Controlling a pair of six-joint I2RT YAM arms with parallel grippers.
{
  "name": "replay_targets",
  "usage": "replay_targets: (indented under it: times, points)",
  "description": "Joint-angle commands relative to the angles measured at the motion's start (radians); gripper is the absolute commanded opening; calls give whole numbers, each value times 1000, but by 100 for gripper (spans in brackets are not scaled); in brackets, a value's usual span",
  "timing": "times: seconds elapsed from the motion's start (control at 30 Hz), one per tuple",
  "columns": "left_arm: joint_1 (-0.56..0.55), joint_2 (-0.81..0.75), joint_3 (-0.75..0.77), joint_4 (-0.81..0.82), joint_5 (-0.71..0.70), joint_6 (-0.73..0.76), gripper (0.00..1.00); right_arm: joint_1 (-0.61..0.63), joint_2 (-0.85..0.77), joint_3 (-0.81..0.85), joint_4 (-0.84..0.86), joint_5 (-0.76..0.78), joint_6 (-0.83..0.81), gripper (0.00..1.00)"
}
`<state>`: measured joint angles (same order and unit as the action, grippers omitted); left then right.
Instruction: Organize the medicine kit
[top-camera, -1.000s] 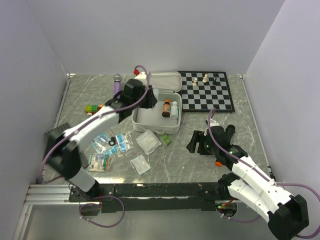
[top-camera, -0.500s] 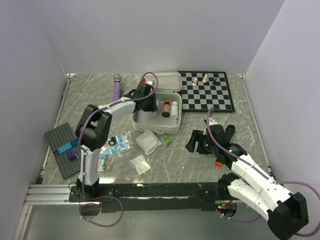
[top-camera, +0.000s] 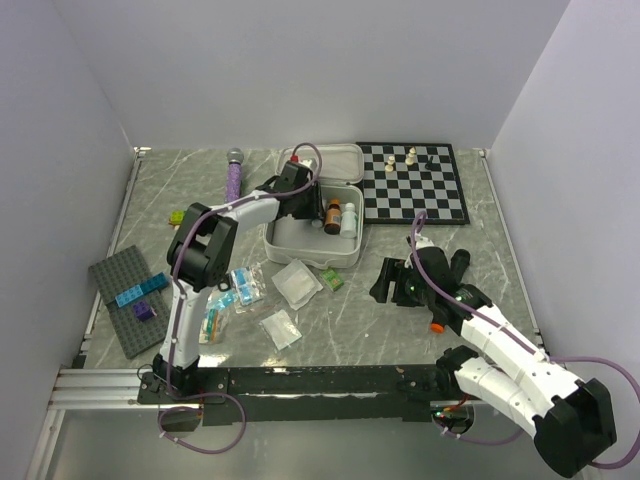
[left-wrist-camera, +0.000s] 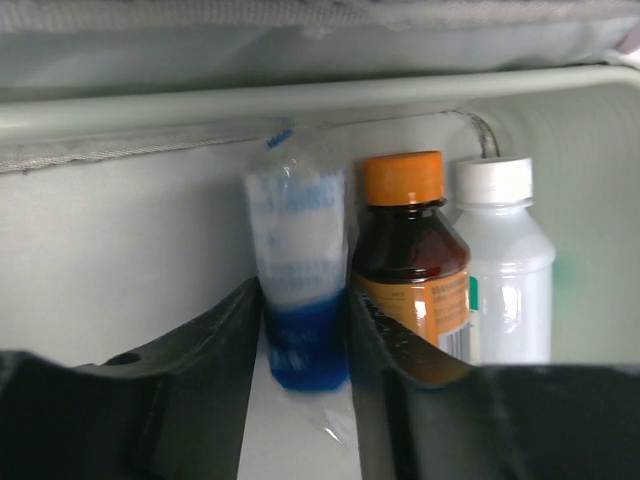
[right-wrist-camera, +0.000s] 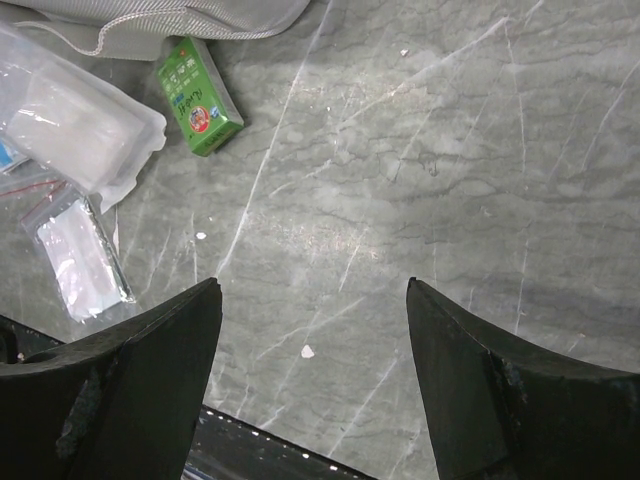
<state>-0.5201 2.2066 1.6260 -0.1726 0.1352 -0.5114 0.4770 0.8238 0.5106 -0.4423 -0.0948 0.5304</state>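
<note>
The medicine kit (top-camera: 308, 254) lies open at upper centre. Inside it, the left gripper (left-wrist-camera: 305, 300) jaws are letting go of a blue-and-white sachet (left-wrist-camera: 297, 250), upright, just left of the orange-capped bottle (left-wrist-camera: 405, 270). The right gripper (right-wrist-camera: 312, 300) jaws are spread, well apart from the kit.

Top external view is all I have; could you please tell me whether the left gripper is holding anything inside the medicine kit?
Observer: Yes, inside the medicine kit the left gripper is letting go of a clear sachet with blue print, per its wrist camera.
Operator: Thank you; where is it relative to the bottles?
Observer: It stands upright beside the orange-capped brown bottle, on the side away from the white bottle.
Operator: Is the right gripper carrying anything?
Observer: No, the right gripper is open and empty above the table, a small green box lying ahead of it.
</note>
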Motion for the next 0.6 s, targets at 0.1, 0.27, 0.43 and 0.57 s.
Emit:
replay_targets:
  times: [0.1, 0.27, 0.43, 0.57]
  points:
    - [2, -18, 14, 44, 40, -21, 55, -6, 12, 45, 31, 4, 8, 81]
    - [2, -59, -5, 45, 29, -30, 65, -5, 9, 46, 33, 7, 6, 81]
    - [2, -125, -5, 19, 17, -30, 71, -5, 0, 46, 28, 12, 6, 81]
    - [-4, -270, -56, 2, -16, -38, 73, -5, -5, 42, 30, 14, 8, 81]
